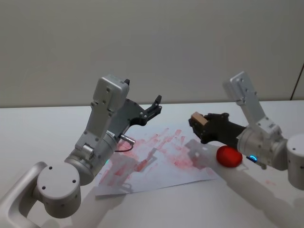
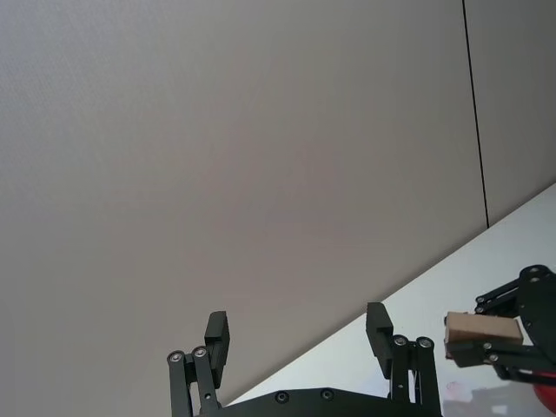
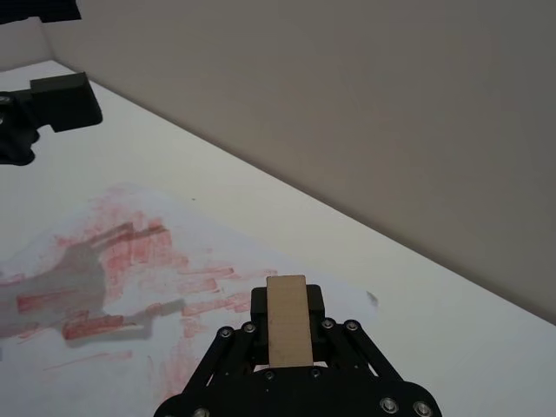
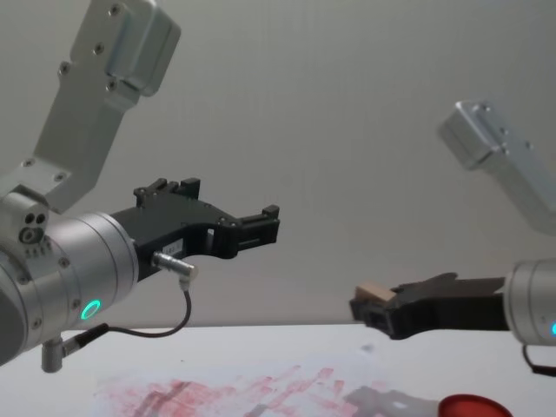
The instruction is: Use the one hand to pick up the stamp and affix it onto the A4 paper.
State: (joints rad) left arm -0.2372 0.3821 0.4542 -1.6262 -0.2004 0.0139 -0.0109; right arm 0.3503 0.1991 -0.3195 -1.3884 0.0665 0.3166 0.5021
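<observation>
Stamp [image 1: 199, 118] sat clamped in the right hand [image 1: 195, 126], held over the right edge of the A4 paper [image 1: 166, 164]; the left hand [image 1: 156, 105] hung raised, fingers apart.

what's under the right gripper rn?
The black two-fingered right gripper, shut on the tan wooden block stamp, hangs over the red-smeared white paper, its shadow there. The round red ink pad sits beneath its wrist. The stamp's underside is hidden.
</observation>
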